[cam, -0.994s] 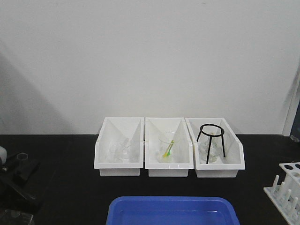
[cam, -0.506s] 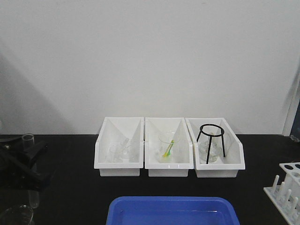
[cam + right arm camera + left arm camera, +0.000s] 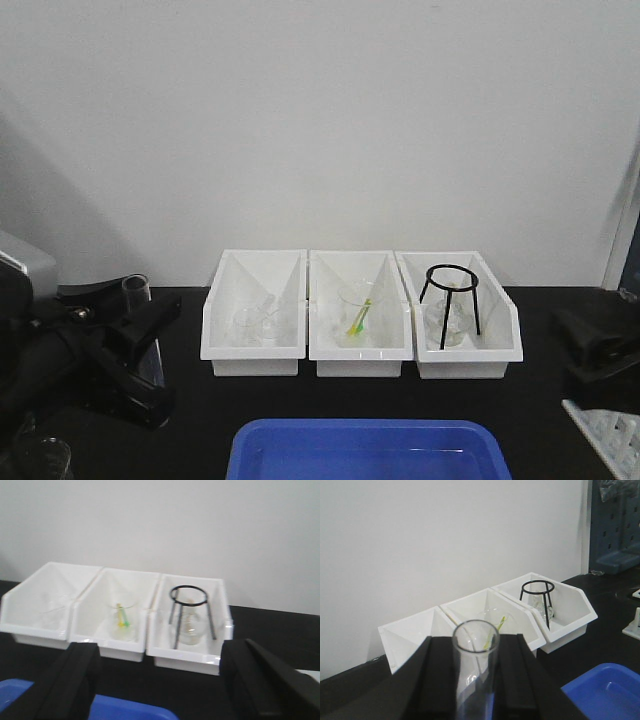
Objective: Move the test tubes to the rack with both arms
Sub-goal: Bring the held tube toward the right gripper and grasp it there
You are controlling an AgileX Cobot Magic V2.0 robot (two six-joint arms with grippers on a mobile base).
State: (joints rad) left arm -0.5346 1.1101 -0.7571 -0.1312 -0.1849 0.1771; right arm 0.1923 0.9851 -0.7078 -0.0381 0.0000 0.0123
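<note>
Our left gripper [image 3: 476,647] is clamped on a test tube [image 3: 475,667], upright between its fingers, rim above them. Our right gripper [image 3: 160,670] gapes wide and empty, the rack [image 3: 606,432] close beside it. We fear the smooth glass may slip, or a tilted handover could drop it.

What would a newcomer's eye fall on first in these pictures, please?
Most likely the clear test tube, held upright in the shut left pincer at the far left of the scene. Behind it, three white bins stand in a row at the back, the right one holding a black tripod stand. A blue tray sits at the front edge.
</note>
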